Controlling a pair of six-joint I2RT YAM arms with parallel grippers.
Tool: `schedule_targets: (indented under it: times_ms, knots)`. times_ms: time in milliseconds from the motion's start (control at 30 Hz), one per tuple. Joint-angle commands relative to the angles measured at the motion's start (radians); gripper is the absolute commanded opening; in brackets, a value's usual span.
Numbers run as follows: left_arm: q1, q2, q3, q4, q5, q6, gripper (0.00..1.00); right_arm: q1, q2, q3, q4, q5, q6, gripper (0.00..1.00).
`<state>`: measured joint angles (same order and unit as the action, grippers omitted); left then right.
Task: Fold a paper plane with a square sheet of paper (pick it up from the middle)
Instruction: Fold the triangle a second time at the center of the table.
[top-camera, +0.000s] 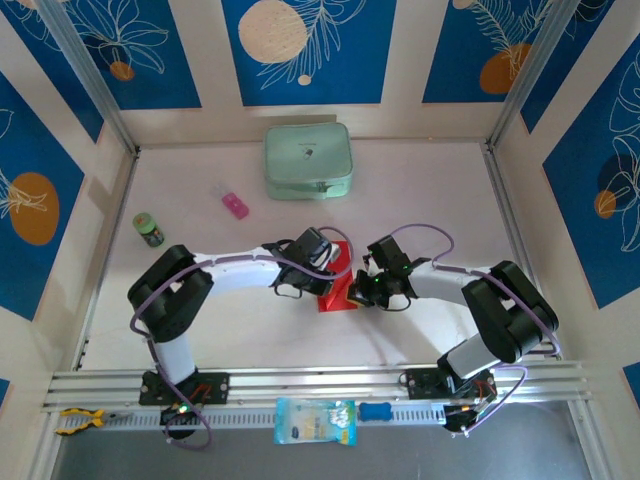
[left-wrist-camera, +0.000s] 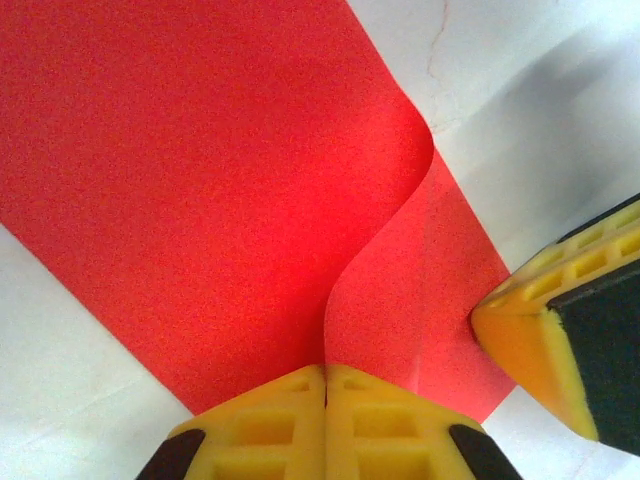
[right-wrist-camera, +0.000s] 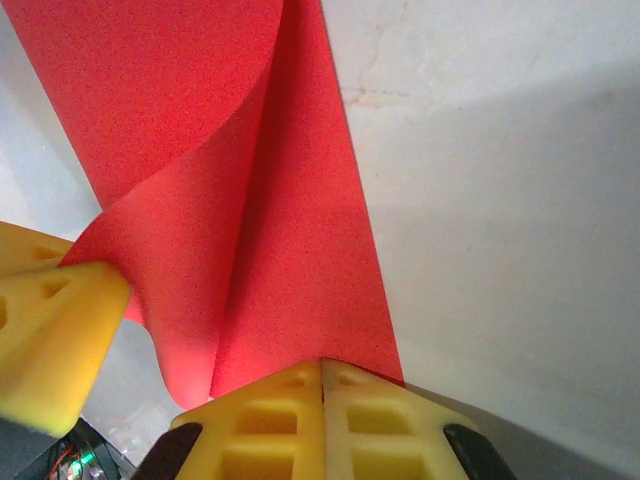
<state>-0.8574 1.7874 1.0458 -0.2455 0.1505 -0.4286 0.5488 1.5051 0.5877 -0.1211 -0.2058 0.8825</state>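
- The red sheet of paper (top-camera: 336, 297) is lying on the white table (top-camera: 430, 200), well in front of the pale green case (top-camera: 308, 160), on the side nearer the arm bases and almost straight in line with the case.
- One flap of the sheet is curling up off the flat part, so the paper is sitting partly folded.
- The left claw (left-wrist-camera: 325, 375) is reaching in over the sheet from the case's left side. Its yellow fingers (left-wrist-camera: 260, 425) are pressed together and are pinching the raised flap where its curved edge runs into the seam between them.
- The right claw (right-wrist-camera: 322, 372) is coming in from the case's right side, close beside the left one. Its fingers (right-wrist-camera: 385, 425) are pressed together too, with the tips sitting on the paper's edge. Whether paper is caught between them is not clear.
- A small pink block (top-camera: 235, 205) is lying near the case's front left corner.
- A small green jar (top-camera: 149, 229) is standing farther left of the case.
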Motion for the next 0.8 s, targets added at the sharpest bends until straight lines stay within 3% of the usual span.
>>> schedule_targets:
  times_ms: [0,767]
  knots:
    - [0.014,0.012,0.028,-0.039,-0.026,0.033,0.0,0.0,0.027,0.002,-0.086,0.014,-0.017,0.03]
    - [0.013,0.037,0.061,-0.067,-0.082,0.059,0.0,0.0,0.002,0.004,-0.112,0.022,-0.018,0.04]
